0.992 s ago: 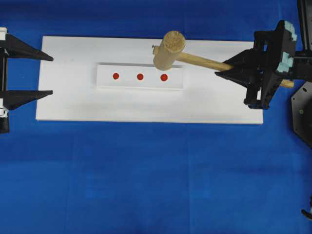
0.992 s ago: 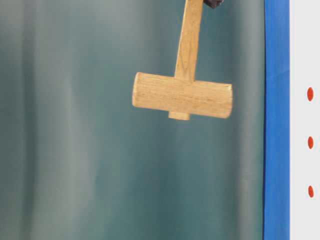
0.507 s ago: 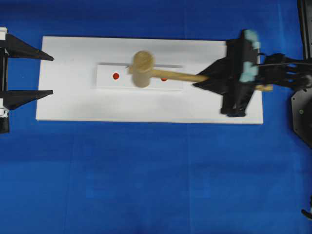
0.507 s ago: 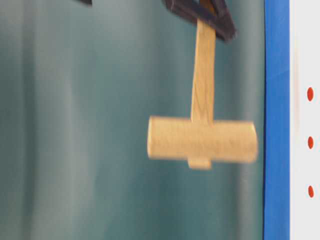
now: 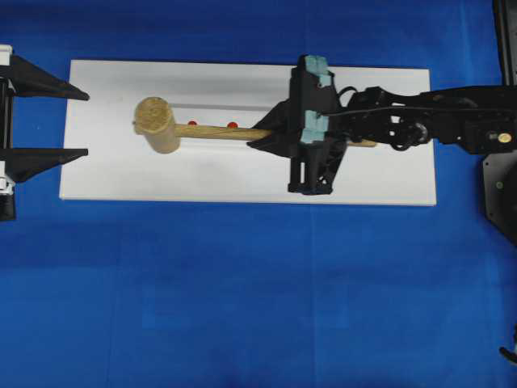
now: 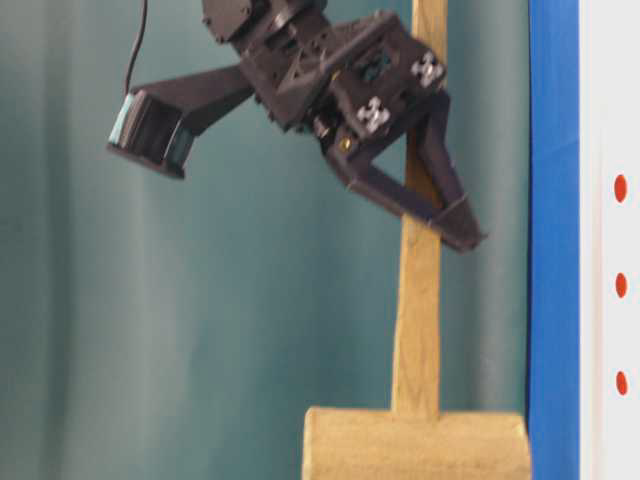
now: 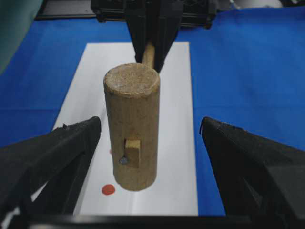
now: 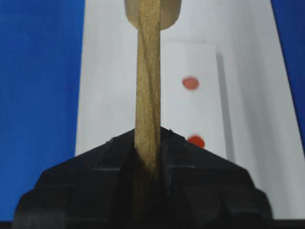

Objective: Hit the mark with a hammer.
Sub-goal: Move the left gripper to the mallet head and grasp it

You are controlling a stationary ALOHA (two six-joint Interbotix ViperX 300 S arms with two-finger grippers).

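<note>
Since a second ago your right hand has swept the hammer leftward along the white board, from the right-hand red dot to past the left end of the dotted strip. You now see only two red dots from overhead, both just above the handle; the third is hidden, and the overhead view cannot tell you whether the head touches the board. In the left wrist view the head hangs above the board with one red dot just below it. In the table-level view the head is cut off by the lower frame edge, and the handle's top runs out of frame. The hammer is light-brown wood: a thick cylindrical head with a rough end face, a slim flat handle whose tip pokes through the head. Your right hand is clamped on the handle about midway. Your left hand sits off the board's left edge, its fingers spread wide, holding nothing. The tabletop is blue.
</note>
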